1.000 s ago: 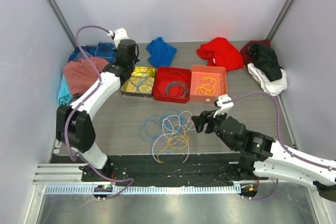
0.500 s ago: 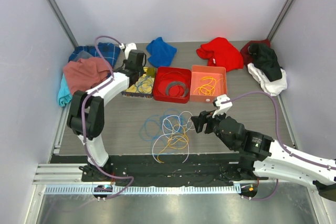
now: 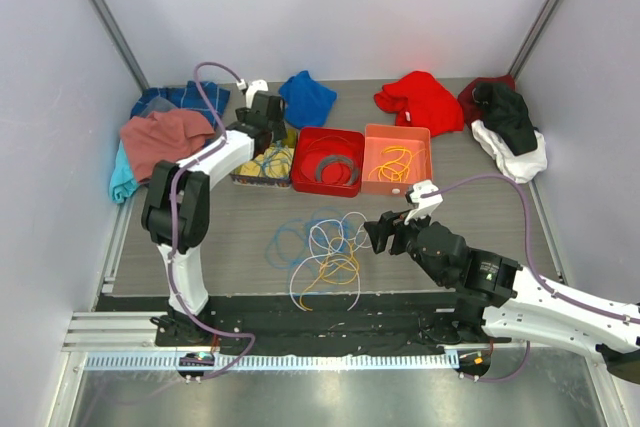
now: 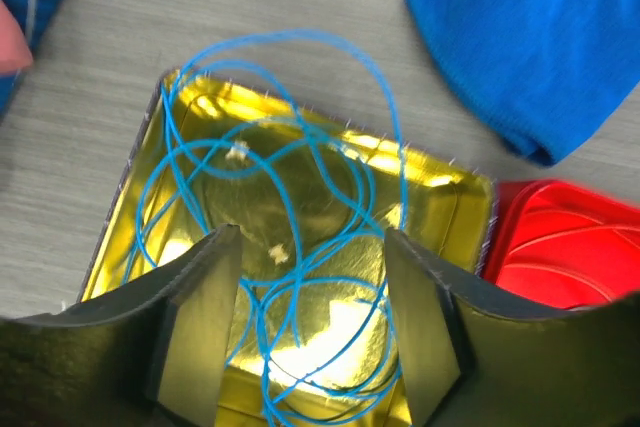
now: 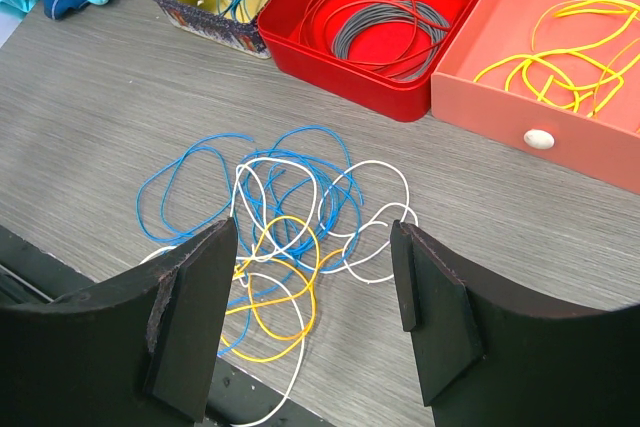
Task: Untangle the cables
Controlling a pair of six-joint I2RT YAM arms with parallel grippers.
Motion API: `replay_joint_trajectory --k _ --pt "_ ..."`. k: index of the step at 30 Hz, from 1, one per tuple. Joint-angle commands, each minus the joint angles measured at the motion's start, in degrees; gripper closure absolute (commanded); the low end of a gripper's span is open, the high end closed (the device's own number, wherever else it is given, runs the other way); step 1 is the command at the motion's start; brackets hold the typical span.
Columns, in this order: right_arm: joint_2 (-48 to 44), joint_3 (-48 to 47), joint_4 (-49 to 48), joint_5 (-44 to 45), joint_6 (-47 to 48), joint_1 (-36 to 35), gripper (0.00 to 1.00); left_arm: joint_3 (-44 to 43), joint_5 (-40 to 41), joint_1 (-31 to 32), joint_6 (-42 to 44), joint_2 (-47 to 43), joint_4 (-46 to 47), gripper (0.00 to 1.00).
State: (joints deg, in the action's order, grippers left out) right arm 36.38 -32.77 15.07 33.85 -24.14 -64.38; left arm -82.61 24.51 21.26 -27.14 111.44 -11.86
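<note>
Opening above the gold tin (image 4: 440,182), upper left of the overhead view, the left claw (image 4: 310,247) has just released a blue cable (image 4: 262,342) into it, so one strand looks sorted. The right claw (image 5: 312,232), also released, hovers beside the tangle (image 3: 328,252) mid-worktop.

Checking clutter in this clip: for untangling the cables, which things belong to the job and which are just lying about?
Job: cable tangle, blue cable in gold tin, yellow cable in orange tray, red tray.
Lying about: blue cloth, red cloth, black and white clothes, pink and blue pile.
</note>
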Motion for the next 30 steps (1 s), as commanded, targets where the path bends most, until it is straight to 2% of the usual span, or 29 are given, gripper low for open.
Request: replay_joint_trajectory --k 1,5,9,11,13,14,16,18,22,26,30 --pt "-0.17 -0.36 -1.36 2.01 -0.56 0.13 0.3 -2.21 2.47 0.01 0.94 -3.24 0.34 0.3" --pt "0.18 -0.54 -1.36 1.75 -0.47 0.04 0.29 -0.54 5.36 0.01 -0.11 -7.01 -1.84 0.24" --pt "0.01 -0.36 -1.53 1.75 -0.56 0.13 0.3 6.48 6.77 0.71 -4.06 -16.76 -1.24 0.23" --pt "0.27 -0.1 -2.06 2.1 -0.73 0.04 0.29 11.56 8.18 2.64 -5.65 -24.58 0.42 0.21" --pt "0.71 0.08 -2.33 1.93 -0.73 0.13 0.29 14.48 9.05 4.49 -5.65 -31.5 0.87 0.15" --pt "1.06 -0.09 -2.5 1.75 -0.65 0.13 0.29 16.32 9.32 6.41 -4.86 -33.55 0.7 0.0" --pt "1.41 -0.36 -2.68 1.84 -0.82 0.04 0.29 17.3 10.11 8.62 -5.12 -37.24 -3.85 0.0" --pt "1.67 -0.27 -3.29 1.84 -0.91 0.04 0.29 17.48 10.9 11.96 -6.78 -38.4 -10.25 0.0" --pt "2.64 0.69 -5.49 2.89 -0.47 0.04 0.29 19.41 11.78 17.32 -12.41 -40.07 -17.39 0.0" --pt "4.75 -0.18 -6.8 3.24 -0.38 0.13 0.29 22.57 11.96 21.8 -15.22 -42.0 -18.73 0.0" --pt "6.77 -1.67 -8.21 4.47 0.06 0.13 0.28 23.81 10.82 22.25 -14.8 -44.54 -18.99 0.0"
